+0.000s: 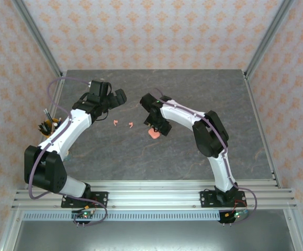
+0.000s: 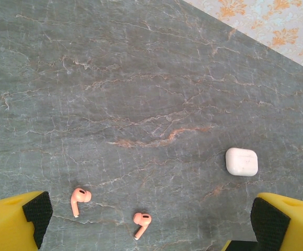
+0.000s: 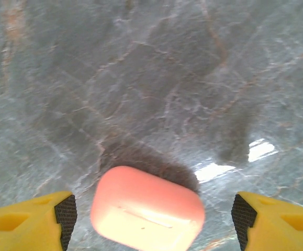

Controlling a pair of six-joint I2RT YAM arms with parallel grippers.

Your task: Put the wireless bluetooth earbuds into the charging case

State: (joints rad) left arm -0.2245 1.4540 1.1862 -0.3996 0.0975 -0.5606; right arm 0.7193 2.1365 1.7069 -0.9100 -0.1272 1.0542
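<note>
Closest in, the pink case sits on the table, untouched between the parted fingers of my right gripper. Just left and farther, two pink earbuds lie below my left gripper, its fingers wide apart. They look featherlight, hard and slippery; I'd pinch each gently across its bulb. Farther off, a white case rests closed.

Lying flat mid-table, apart and not touching: left pink earbud, right pink earbud. Both salmon, tiny, short stem, dark spot on bulb. Just right of pair and slightly nearer: pink charging case, pebble-shaped, lid shut, thin seam across face, blurred in right wrist view. Well apart from earbuds in left wrist view: white charging case, rounded, shut, flat on marble.
</note>
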